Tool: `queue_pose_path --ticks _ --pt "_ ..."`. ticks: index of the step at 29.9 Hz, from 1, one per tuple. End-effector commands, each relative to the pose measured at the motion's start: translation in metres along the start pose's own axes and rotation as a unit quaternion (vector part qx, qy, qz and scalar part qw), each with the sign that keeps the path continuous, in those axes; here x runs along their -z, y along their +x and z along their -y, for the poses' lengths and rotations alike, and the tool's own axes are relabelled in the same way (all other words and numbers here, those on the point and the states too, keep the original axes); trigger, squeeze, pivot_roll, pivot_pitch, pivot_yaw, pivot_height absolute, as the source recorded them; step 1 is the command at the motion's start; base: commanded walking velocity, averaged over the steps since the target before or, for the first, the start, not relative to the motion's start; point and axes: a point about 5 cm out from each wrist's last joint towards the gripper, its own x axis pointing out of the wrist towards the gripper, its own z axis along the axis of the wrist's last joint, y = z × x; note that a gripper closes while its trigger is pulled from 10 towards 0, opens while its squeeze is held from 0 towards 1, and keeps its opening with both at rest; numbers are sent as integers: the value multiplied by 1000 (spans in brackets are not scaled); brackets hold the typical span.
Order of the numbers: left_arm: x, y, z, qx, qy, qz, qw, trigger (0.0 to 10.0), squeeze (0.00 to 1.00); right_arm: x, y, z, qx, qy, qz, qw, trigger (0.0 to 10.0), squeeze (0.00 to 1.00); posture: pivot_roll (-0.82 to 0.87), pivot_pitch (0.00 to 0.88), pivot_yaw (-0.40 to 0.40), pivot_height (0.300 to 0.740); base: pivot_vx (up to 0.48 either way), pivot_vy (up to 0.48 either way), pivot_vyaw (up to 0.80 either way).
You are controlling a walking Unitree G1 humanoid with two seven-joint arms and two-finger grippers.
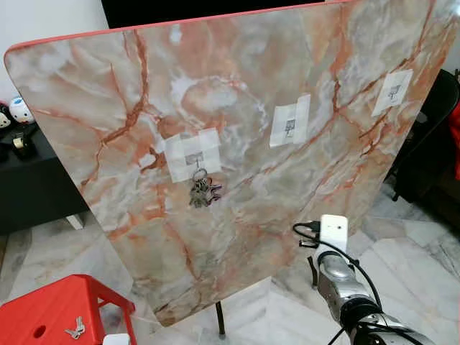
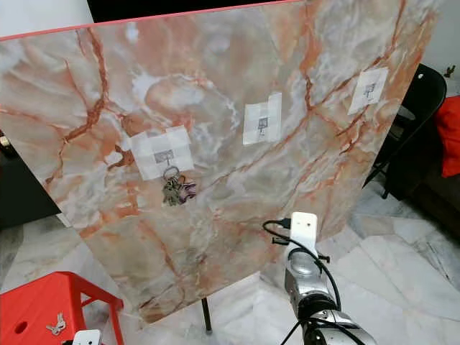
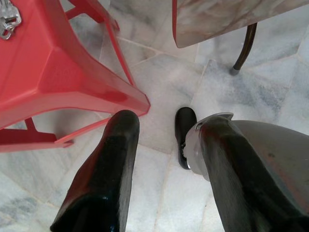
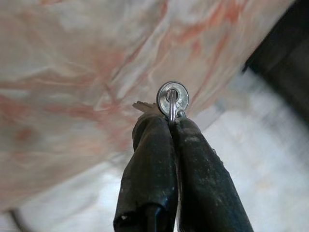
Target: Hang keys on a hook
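Note:
A marble board (image 1: 237,208) stands tilted up before me with three small hooks taped to it. A bunch of keys (image 1: 202,191) hangs from the left hook (image 1: 195,159). The middle hook (image 1: 290,127) and the right hook (image 1: 394,91) are bare. My right arm (image 1: 336,269) reaches up toward the board's lower right. In its wrist view the right gripper (image 4: 170,123) is shut on a key with a ring (image 4: 172,99), close to the board. My left gripper (image 3: 166,128) hangs open over the floor beside a red stool (image 3: 53,67). More keys (image 1: 75,330) lie on that stool.
The red stool (image 1: 50,309) stands at the lower left. A thin dark leg (image 1: 220,320) props the board on the marble floor. A black cabinet (image 1: 32,187) is at the left, and a black chair (image 1: 431,122) at the right behind the board.

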Motion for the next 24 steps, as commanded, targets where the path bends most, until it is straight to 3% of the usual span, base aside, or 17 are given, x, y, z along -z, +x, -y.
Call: queue_pose_path --ticks 1,4,5,6,7,9,11,12,13,14,16,18,19,20,22,23,24 --pt "5 -1 -2 0 8 -12 1000 10000 0 -14 3 10 26 -56 36 997 10000 0 54 0 -22 728 0 0 0" --pt "5 -1 -2 0 9 -13 1000 10000 0 -21 4 20 54 -51 65 995 10000 0 54 0 -22 728 0 0 0" --pt "5 -1 -2 1 9 -13 1000 10000 0 -9 5 24 50 -1 14 999 10000 0 48 0 -20 728 0 0 0" --pt "5 -1 -2 1 9 -13 1000 10000 0 -9 5 24 50 -1 14 999 10000 0 48 0 -20 728 0 0 0" --pt "5 -1 -2 2 10 -13 1000 10000 0 8 4 20 19 36 -50 998 10000 0 45 0 -20 728 0 0 0" --pt "5 -1 -2 3 10 -13 1000 10000 0 19 2 14 -11 51 -87 995 10000 0 50 0 -21 728 0 0 0" --pt "5 -1 -2 3 10 -13 1000 10000 0 19 1 15 -14 -39 -68 997 10000 0 53 0 -20 728 0 0 0" --pt "5 -1 -2 3 10 -13 1000 10000 0 19 1 15 -14 -39 -68 997 10000 0 53 0 -20 728 0 0 0" --pt "5 -1 -2 2 9 -12 1000 10000 0 15 2 15 -8 -112 -42 993 10000 0 52 0 -20 728 0 0 0" --pt "5 -1 -2 1 9 -12 1000 10000 0 12 2 16 0 -116 -31 993 10000 0 50 0 -19 728 0 0 0" --pt "5 -1 -2 1 10 -13 1000 10000 0 4 3 16 12 -8 -15 1000 10000 0 50 0 -18 728 0 0 0" --pt "5 -1 -3 1 10 -13 1000 10000 0 5 3 12 7 123 -41 991 10000 0 48 0 -17 728 0 0 0" --pt "5 -1 -3 2 11 -13 1000 10000 0 8 2 10 1 163 -64 985 10000 0 48 0 -18 728 0 0 0" --pt "5 -1 -3 2 11 -13 1000 10000 0 8 2 10 1 163 -64 985 10000 0 48 0 -18 728 0 0 0" --pt "5 -1 -2 3 11 -13 1000 10000 0 20 -1 4 -40 -53 -73 995 10000 0 52 0 -19 728 0 0 0" --pt "5 -1 -2 2 11 -13 1000 10000 0 21 -2 -2 -73 -174 -51 981 10000 0 53 0 -18 728 0 0 0" --pt "5 -1 -2 2 10 -13 1000 10000 0 20 -3 -4 -80 -176 -43 980 10000 0 52 0 -19 728 0 0 0"
